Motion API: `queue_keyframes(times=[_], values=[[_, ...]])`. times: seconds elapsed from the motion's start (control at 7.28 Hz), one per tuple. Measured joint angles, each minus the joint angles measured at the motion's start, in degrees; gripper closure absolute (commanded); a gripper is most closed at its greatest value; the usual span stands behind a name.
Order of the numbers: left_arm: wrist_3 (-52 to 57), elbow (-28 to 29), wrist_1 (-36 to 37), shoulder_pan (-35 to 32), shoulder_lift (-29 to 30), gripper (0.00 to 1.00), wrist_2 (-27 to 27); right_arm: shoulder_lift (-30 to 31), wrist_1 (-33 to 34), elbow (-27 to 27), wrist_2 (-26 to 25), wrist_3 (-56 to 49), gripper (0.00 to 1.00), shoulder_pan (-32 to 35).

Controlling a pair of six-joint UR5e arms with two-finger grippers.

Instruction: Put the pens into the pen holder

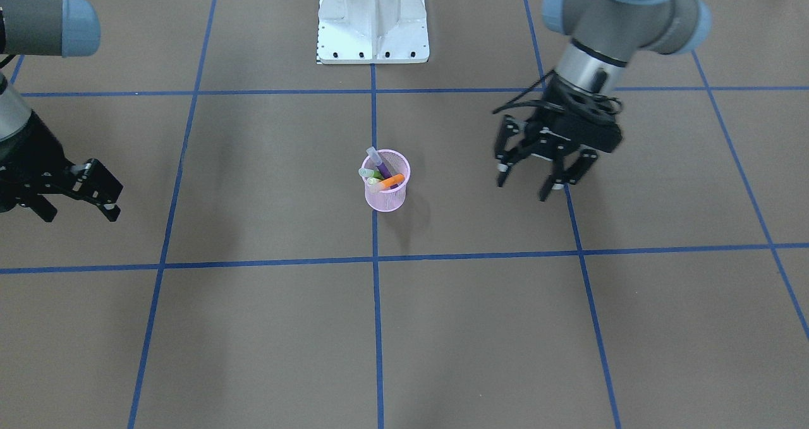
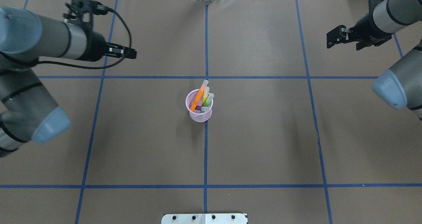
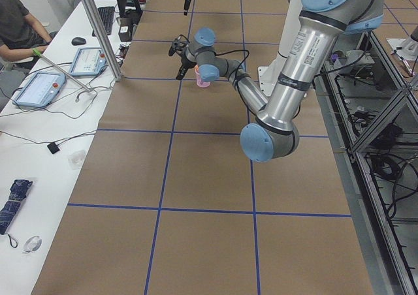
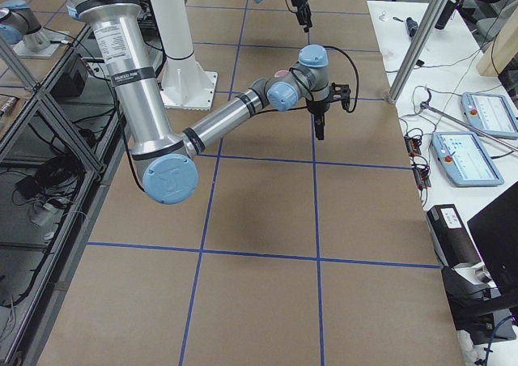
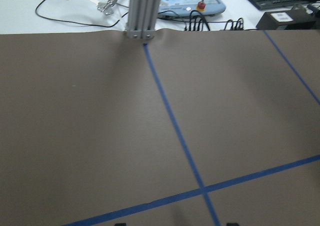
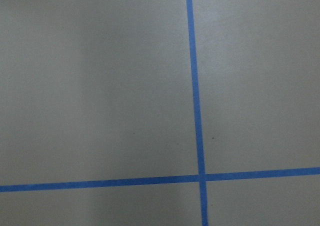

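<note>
The pink mesh pen holder (image 1: 387,195) stands upright at the middle of the table, on a blue tape line; it also shows in the overhead view (image 2: 199,114). Inside it lean a purple pen (image 1: 381,163), an orange pen (image 2: 197,98), a green pen (image 2: 208,100) and a yellow pen (image 2: 205,94). My left gripper (image 1: 524,187) hangs open and empty above the table, well to the holder's side, and shows in the overhead view (image 2: 131,54) too. My right gripper (image 1: 79,212) is open and empty at the opposite side, far from the holder.
The white robot base (image 1: 373,21) stands behind the holder. Brown paper with blue tape lines (image 5: 175,131) covers the table. An aluminium post (image 5: 142,11) and operator desks with tablets lie beyond the far edge. No loose pens show on the paper.
</note>
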State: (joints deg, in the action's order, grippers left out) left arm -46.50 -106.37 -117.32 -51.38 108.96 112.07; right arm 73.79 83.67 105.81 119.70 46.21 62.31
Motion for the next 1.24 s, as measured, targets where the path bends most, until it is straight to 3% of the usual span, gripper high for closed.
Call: queue_keyframes(times=[0.27, 0.69, 0.82, 1.24], values=[[18.5, 0.6, 0.4, -13.2, -9.9, 0.22, 8.0, 4.2, 0.0, -1.4, 3.7, -11.2, 0.00, 6.8], [29.5, 5.1, 11.0, -27.8, -13.4, 0.22, 17.9, 9.9, 0.1, -7.7, 12.0, -29.0, 0.00, 16.7], [30.2, 5.8, 15.7, -30.4, -13.7, 0.00, 21.6, 10.6, 0.1, -11.5, 14.6, -31.6, 0.00, 18.8], [33.8, 9.0, 25.7, -34.0, -14.1, 0.00, 24.7, 11.9, -0.2, -16.6, 16.2, -37.1, 0.00, 21.2]])
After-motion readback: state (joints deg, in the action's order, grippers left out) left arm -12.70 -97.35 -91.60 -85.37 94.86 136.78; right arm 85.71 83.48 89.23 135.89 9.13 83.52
